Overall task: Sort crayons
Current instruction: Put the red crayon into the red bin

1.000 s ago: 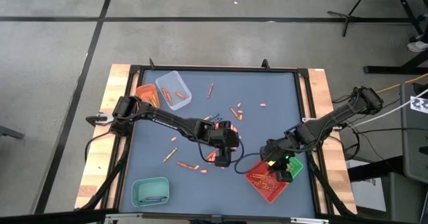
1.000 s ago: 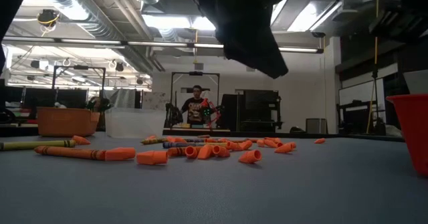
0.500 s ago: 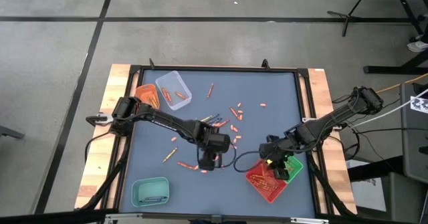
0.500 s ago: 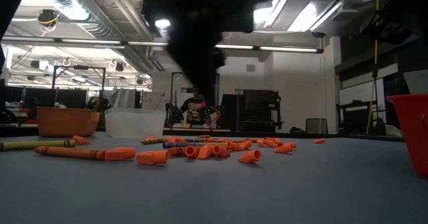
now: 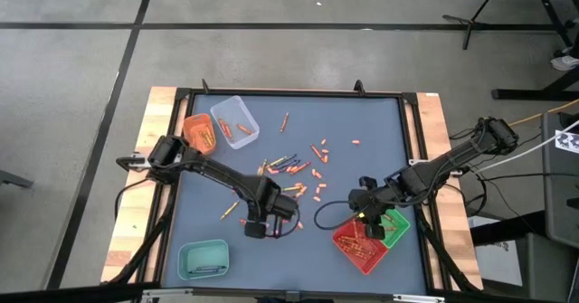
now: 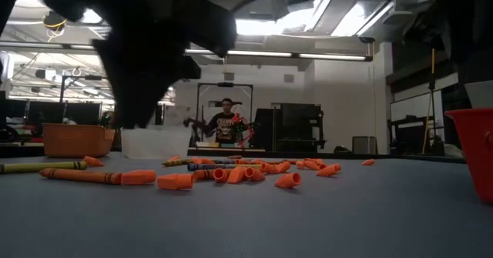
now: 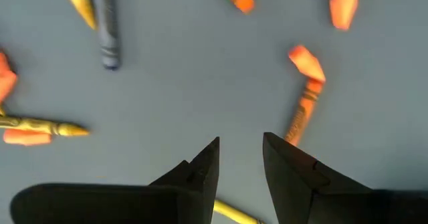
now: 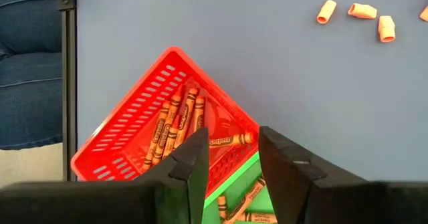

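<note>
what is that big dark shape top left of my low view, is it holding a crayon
observer: that's the left pincer, open over the mat with nothing in it.
operator: any crayon near it
observer: an orange crayon lies on the mat just ahead of it, untouched.
operator: and on the right, i only see a red tray edge
observer: the right pincer hangs open and empty above the red tray, which has several orange crayons lying inside.

Mostly orange eraser caps lie scattered mid-table.
</note>
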Controlling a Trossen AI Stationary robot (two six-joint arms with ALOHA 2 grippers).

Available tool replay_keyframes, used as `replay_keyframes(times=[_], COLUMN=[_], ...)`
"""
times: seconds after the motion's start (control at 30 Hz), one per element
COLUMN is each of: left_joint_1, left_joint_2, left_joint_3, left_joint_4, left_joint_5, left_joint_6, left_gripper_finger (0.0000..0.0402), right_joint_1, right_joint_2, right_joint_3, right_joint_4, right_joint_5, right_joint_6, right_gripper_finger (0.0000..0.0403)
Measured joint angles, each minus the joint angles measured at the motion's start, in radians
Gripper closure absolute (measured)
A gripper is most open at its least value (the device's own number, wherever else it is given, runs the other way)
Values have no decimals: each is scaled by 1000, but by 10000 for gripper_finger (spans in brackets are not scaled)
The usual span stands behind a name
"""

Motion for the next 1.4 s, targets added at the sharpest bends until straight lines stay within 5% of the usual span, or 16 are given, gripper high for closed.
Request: replay_keyframes(times=[0.5,1.07,1.4], left_joint_1=[-137,-117,-118], left_joint_2=[-1,-7,-5], left_joint_3=[-107,-231,-232], left_joint_4=[44,182,184], left_joint_5=[-1,5,6], left_joint_6=[-33,-48,-55], left_gripper_finger=[303,304,364], right_joint_1=[0,0,0], right_joint_2=[0,0,0], right_joint_3=[0,0,0], right_joint_4=[8,8,8], right_joint_5=[90,125,125], right_joint_6=[0,-1,-1], right_gripper_finger=[274,274,274])
